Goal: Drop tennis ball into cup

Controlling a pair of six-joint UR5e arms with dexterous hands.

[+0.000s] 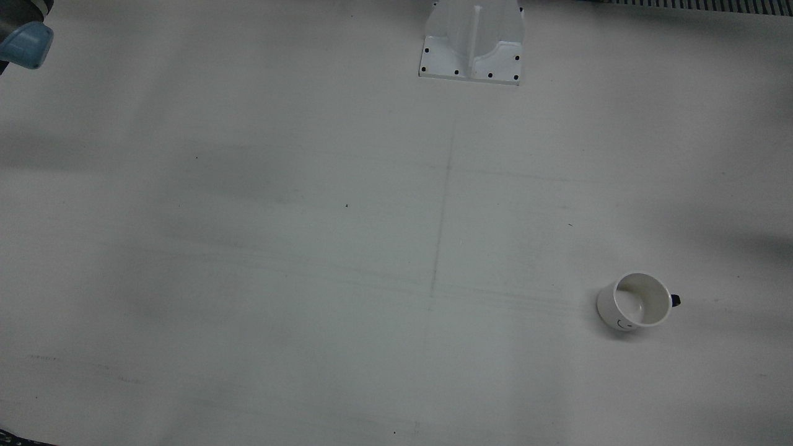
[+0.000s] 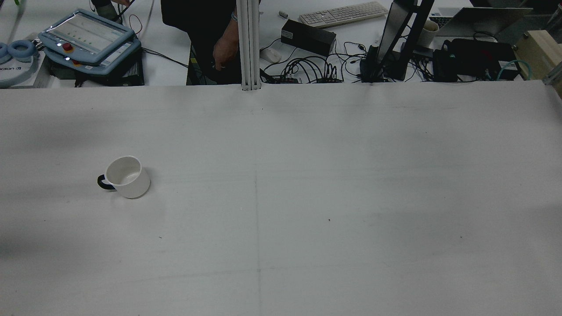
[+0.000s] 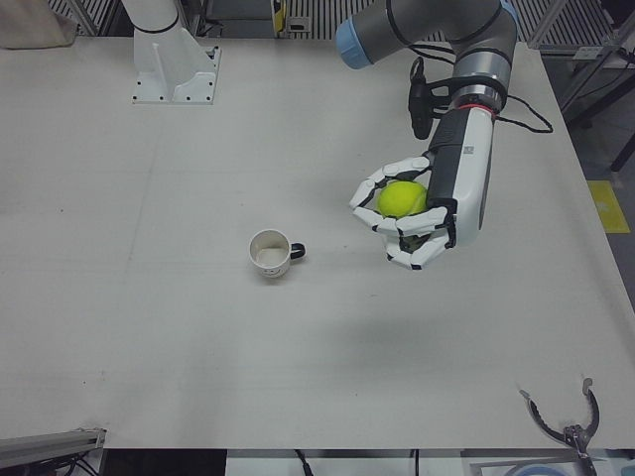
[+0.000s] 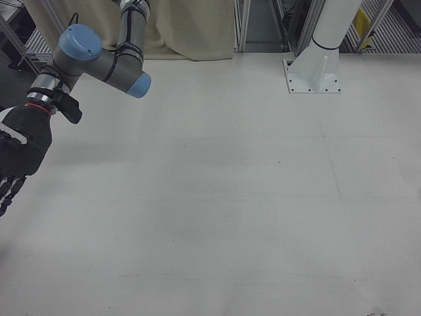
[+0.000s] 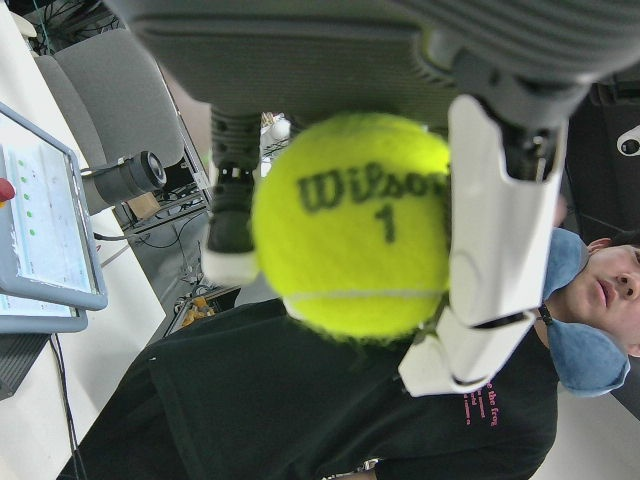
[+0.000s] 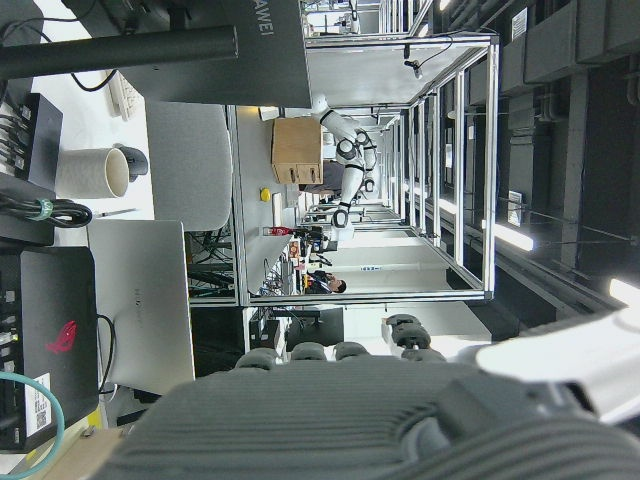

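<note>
A white cup (image 3: 269, 254) with a black handle stands upright on the table, also seen in the front view (image 1: 635, 302) and the rear view (image 2: 125, 177); its inside looks empty. My left hand (image 3: 409, 216) hovers above the table, to the view's right of the cup and apart from it, shut on a yellow-green tennis ball (image 3: 402, 198). In the left hand view the ball (image 5: 350, 225) sits between white fingers (image 5: 500, 250). My right hand (image 4: 16, 158) hangs at the far left edge of the right-front view, its fingers spread and nothing in it.
A white pedestal stands at the robot's side of the table. Beyond the far edge a person (image 2: 206, 39) stands at a desk with a teach pendant (image 2: 88, 33) and cables. A metal tool (image 3: 566, 426) lies by the front edge.
</note>
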